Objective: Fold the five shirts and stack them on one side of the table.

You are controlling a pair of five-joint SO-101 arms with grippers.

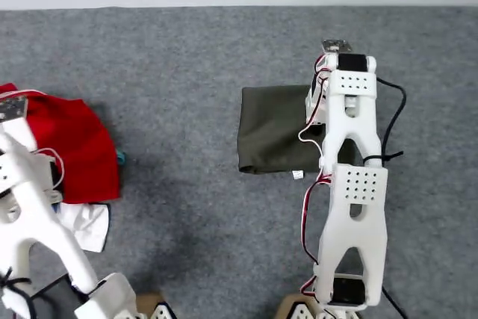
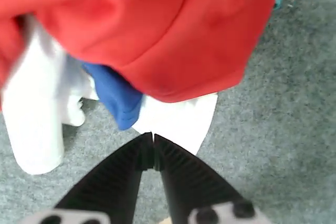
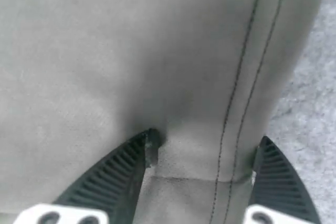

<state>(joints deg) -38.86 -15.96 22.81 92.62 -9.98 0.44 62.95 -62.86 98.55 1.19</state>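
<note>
A dark olive shirt [image 1: 272,128] lies folded into a rectangle in the middle of the grey table, and my right arm [image 1: 349,147] reaches over its right part. My right gripper [image 3: 207,145] is open and sits low on the olive shirt [image 3: 131,51], with one fingertip [image 3: 149,142] denting the cloth beside a stitched seam. At the table's left edge is a heap with a red shirt [image 1: 78,143] on top, a white shirt [image 1: 86,225] and a blue one [image 2: 118,100] under it. My left gripper [image 2: 153,140] is shut, its tips at the edge of the white shirt [image 2: 178,121].
My left arm [image 1: 33,214] lies over the heap's near side. A bit of teal cloth [image 1: 120,158] pokes out beside the red shirt. Bare grey carpet-like surface [image 1: 187,222] runs between the heap and the olive shirt, and along the far edge.
</note>
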